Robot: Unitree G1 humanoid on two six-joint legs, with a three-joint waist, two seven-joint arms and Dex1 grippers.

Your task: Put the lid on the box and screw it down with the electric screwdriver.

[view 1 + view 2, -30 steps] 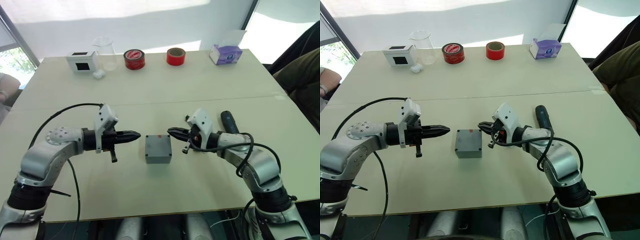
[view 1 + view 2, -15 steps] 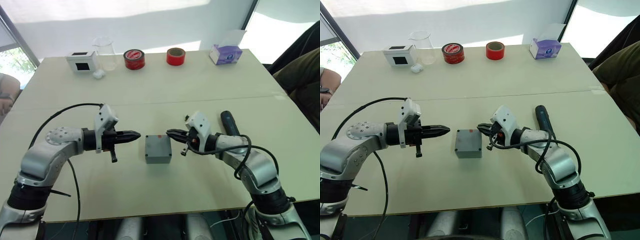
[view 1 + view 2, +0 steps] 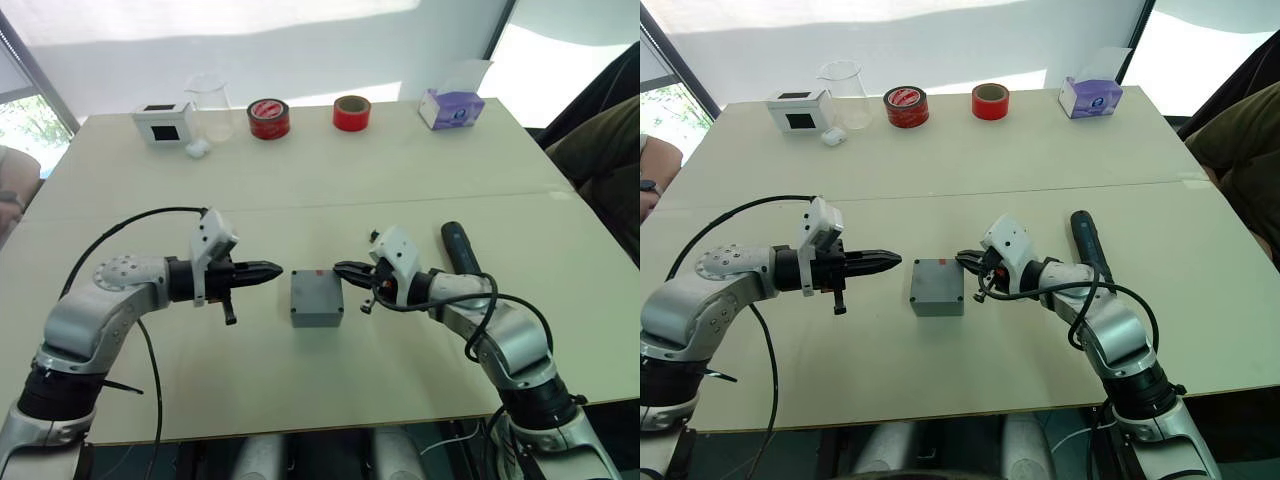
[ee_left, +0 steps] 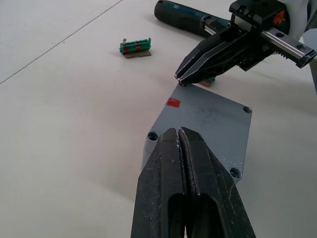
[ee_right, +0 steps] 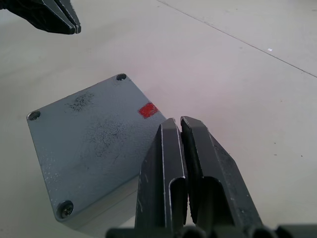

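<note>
One small grey box [image 3: 317, 297] sits mid-table between the two claws, lid [image 5: 94, 144] already seated flat on top, screw heads at its corners and a tiny red mark near the far edge; what is inside cannot be seen. Along the far edge of the table [image 3: 300, 180]: a clear beaker [image 3: 212, 106], looks empty, a white box with a black screen [image 3: 164, 123], a small white object [image 3: 197, 149] just beside the beaker, two rolls of red tape [image 3: 268, 118] [image 3: 352, 112], and a purple tissue box [image 3: 452, 107] with a tissue standing up. Left claw [image 3: 272, 270] shut tight, fingers pressed together, holding nothing, tips just beside the box's left side, apart from it. Right claw [image 3: 343, 269] also closed and empty, tips right at the box's far right corner; touching or just clear, can't tell. Electric screwdriver [image 3: 459, 247] lies on the table beyond the right forearm, its near end cut off behind the arm, bit not visible. Left wrist view picks up a small green strip [image 4: 135, 47] with a screw in it lying on the table, and another bit of green half hidden behind the right claw.
</note>
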